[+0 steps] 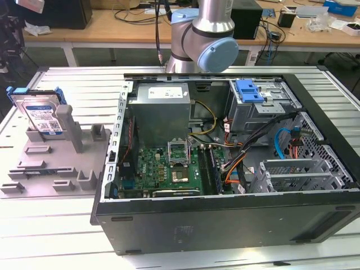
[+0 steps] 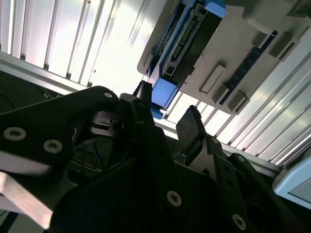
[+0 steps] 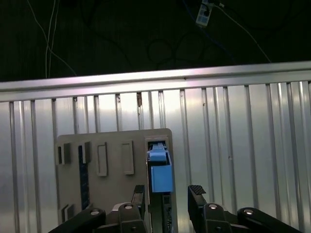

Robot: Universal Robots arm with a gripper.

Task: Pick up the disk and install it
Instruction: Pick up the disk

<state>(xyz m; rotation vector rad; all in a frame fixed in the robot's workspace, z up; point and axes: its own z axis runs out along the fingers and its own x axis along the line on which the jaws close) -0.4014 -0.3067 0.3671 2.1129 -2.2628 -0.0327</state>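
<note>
Pincer [image 3: 167, 195] hangs open and empty above the blue-framed top edge of the disk [image 3: 160, 171] — it stands on edge in its grey holder [image 3: 112, 145] on the table [image 3: 233, 145] — so I'd come straight down, jaws clear of the frame until they straddle it.

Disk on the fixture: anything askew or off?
Nothing stands out. The disk stands on edge in its slot of the grey fixture, with no visible damage. In the first wrist view the end effector is open, one finger on either side of the disk's blue frame.
</note>
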